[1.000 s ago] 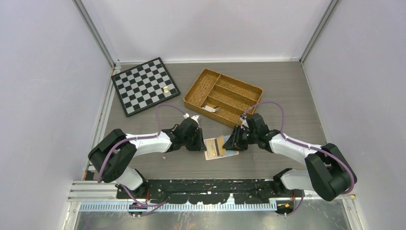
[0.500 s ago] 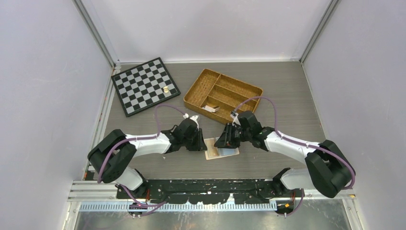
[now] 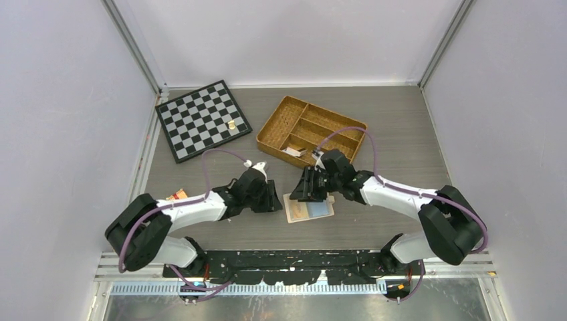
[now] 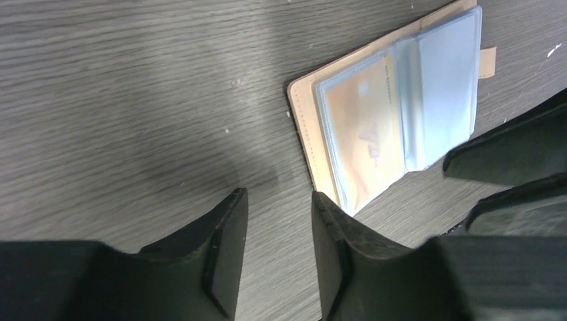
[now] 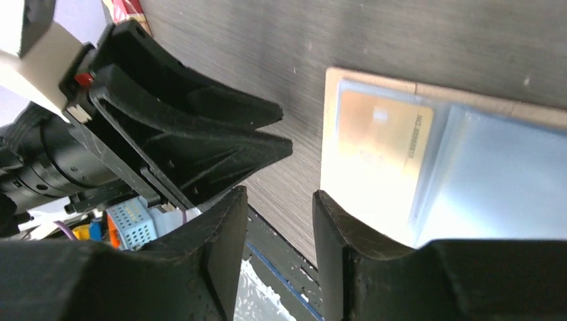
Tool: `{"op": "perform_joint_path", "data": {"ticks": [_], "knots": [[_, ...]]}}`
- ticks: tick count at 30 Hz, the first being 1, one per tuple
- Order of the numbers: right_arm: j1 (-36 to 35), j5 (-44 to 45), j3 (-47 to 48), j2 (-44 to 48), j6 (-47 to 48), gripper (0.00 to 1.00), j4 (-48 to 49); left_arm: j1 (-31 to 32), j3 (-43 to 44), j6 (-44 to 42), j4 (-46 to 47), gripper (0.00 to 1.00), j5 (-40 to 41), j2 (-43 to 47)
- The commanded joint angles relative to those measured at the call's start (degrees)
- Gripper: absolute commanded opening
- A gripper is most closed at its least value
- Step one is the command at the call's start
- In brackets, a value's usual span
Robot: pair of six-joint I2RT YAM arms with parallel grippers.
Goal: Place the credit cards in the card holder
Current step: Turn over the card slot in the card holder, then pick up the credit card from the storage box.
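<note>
The peach-beige card holder (image 3: 292, 208) lies open and flat on the table between my two grippers. An orange-tan credit card (image 4: 361, 127) sits inside its left clear sleeve and also shows in the right wrist view (image 5: 381, 144). The right sleeve (image 4: 444, 80) looks pale blue-teal; I cannot tell whether a card is inside it. My left gripper (image 3: 274, 202) is open and empty, low over the table just left of the holder (image 4: 304, 114). My right gripper (image 3: 305, 190) is open and empty above the holder's far left edge (image 5: 331, 134).
A woven wicker divided tray (image 3: 275, 124) with a small white item stands behind the holder. A chessboard (image 3: 202, 120) with a gold piece lies at the back left. A small orange-red packet (image 3: 177, 195) lies just behind my left forearm.
My right gripper has moved left, from the holder's right side to over its far left edge. My left arm has drawn back a little to the left, uncovering the orange-red packet.
</note>
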State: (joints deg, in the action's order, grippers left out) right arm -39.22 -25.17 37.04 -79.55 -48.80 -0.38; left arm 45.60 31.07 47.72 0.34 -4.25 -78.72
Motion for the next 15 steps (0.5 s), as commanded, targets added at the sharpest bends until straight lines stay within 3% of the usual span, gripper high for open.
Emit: {"op": "perform_joint_path", "data": {"ticks": [1,4,8,15], "knots": [[-0.2,7.5,9.7,2.3,9.9,0.51,-9.7,-1.0,0.2,-1.3,-5.2,0.47,3.7,5.7],[-0.1,15.2,18.0,2.5,20.2,0.62,-19.1,-2.5,2.1,-3.1,-8.1,0.57,3.1,7.5],[0.2,22.3,27.2,-1.8,33.3,0.73,-24.1,-6.6,8.0,-6.6,-11.6,0.69,1.8,7.4],[1.2,21.5,39.4,-14.1,48.0,0.75,-24.2,-18.9,18.8,-9.4,-10.4,0.72,-1.6,1.1]]}}
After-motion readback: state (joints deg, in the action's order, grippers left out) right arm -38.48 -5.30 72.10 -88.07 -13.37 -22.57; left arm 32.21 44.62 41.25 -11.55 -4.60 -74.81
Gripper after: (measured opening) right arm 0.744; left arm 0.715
